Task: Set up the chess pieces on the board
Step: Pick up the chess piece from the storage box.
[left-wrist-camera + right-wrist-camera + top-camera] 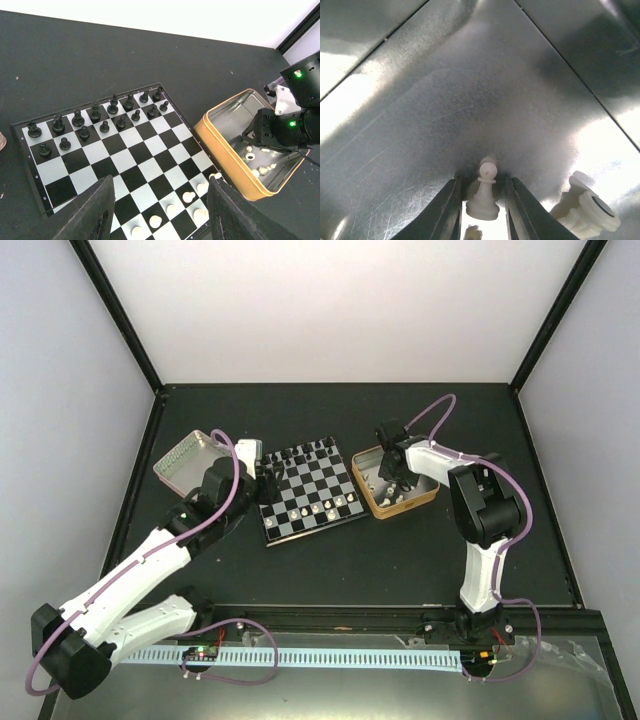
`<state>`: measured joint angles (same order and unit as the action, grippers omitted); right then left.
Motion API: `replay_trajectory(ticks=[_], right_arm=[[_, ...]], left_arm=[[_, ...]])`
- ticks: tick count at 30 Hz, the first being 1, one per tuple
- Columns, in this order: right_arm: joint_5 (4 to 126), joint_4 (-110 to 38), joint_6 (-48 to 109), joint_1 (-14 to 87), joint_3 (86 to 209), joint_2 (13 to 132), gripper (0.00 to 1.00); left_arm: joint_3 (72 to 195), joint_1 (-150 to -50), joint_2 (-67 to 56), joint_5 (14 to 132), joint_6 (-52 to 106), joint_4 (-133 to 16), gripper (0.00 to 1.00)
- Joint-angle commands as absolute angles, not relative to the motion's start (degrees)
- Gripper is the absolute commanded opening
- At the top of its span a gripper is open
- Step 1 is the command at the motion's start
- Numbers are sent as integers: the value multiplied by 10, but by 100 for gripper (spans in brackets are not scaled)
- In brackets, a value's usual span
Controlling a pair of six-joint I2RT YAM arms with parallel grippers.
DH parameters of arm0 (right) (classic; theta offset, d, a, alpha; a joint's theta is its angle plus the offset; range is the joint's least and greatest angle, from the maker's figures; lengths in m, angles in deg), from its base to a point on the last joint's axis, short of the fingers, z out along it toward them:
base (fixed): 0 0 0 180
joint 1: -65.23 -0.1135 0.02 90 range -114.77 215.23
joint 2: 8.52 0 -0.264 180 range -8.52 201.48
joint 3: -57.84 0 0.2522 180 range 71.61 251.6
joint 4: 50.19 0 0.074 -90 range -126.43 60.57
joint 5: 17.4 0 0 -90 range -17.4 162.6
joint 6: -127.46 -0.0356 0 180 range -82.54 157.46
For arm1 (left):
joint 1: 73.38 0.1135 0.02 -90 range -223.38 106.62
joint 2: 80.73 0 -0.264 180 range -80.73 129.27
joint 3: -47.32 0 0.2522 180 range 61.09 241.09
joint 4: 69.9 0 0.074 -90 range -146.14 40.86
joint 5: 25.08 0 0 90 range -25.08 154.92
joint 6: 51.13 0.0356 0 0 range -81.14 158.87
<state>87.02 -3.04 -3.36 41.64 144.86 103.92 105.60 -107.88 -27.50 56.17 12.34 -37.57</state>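
The board (312, 492) lies mid-table; it also shows in the left wrist view (125, 150). Black pieces (95, 117) fill its two far rows. Several white pieces (187, 196) stand on its near rows. My left gripper (160, 210) hangs open and empty above the white side of the board. My right gripper (392, 480) reaches down into the gold-rimmed tin (375, 508). In the right wrist view its jaws (483, 181) stand narrowly either side of a white pawn (484, 197), with small gaps showing. Another white piece (587, 215) lies to the right.
More loose white pieces (250, 156) lie in the gold-rimmed tin (225, 160) right of the board. A pale silver tin (185, 460) stands left of the board, behind my left arm. Pale walls bound the table.
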Motion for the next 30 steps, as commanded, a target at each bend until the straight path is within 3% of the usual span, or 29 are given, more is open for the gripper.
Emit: replay_trajectory(ticks=[1, 11, 19, 24, 30], right_arm=[[875, -37, -36, 423, 1442, 1048, 24], [868, -43, -35, 425, 1433, 1037, 10], [821, -119, 21, 425, 1384, 919, 9], [708, -210, 103, 425, 1342, 807, 10], [485, -332, 171, 424, 1293, 684, 10]], left_arm=[[1060, -1074, -277, 564, 132, -384, 52], [1061, -1075, -276, 565, 130, -385, 53], [1070, -1073, -272, 585, 129, -388, 54], [1090, -1068, -261, 646, 121, -395, 56], [1118, -1053, -257, 747, 91, -426, 60]])
